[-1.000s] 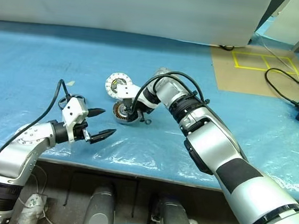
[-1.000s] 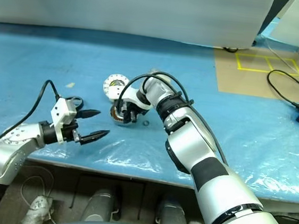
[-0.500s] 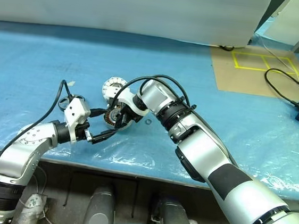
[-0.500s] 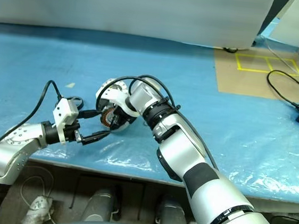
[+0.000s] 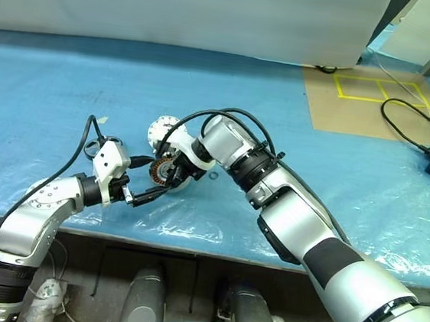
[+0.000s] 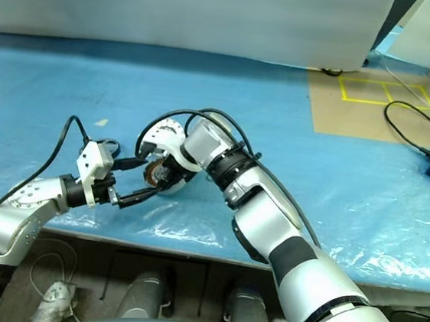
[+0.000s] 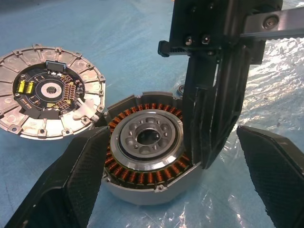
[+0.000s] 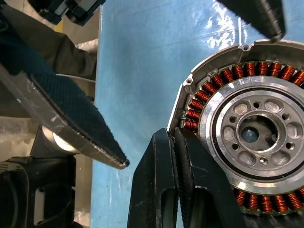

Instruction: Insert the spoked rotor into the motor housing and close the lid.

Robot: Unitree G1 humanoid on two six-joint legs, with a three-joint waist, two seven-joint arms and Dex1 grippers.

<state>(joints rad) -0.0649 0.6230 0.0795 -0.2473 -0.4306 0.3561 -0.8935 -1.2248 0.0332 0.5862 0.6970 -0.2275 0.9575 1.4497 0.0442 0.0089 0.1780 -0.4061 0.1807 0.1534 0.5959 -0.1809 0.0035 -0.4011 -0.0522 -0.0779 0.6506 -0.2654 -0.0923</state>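
Here a blue plastic-covered table (image 5: pixel 68 92) carries the work, with a pale curtain wall behind it and a brown cardboard sheet marked with yellow tape (image 5: pixel 367 100) and a black cable (image 5: pixel 406 131) well off to the right of the motor housing. The round silver-rimmed motor housing with its ring of copper windings and pale metal centre (image 7: pixel 147 156) is tilted up off the table, pinched at its rim by the right gripper (image 8: pixel 175 156), whose two black fingers are pressed together on the metal wall, the right arm bent in from the right and pointing steeply down. The left gripper (image 7: pixel 175 190) sits low just left of the housing, its black fingers spread to their widest on either side of it and gripping nothing. Just behind the housing lies a round silver ribbed lid with a dark circuit board (image 7: pixel 50 92), tilted up. A small metal ring (image 5: pixel 213 175) rests just right of the housing.
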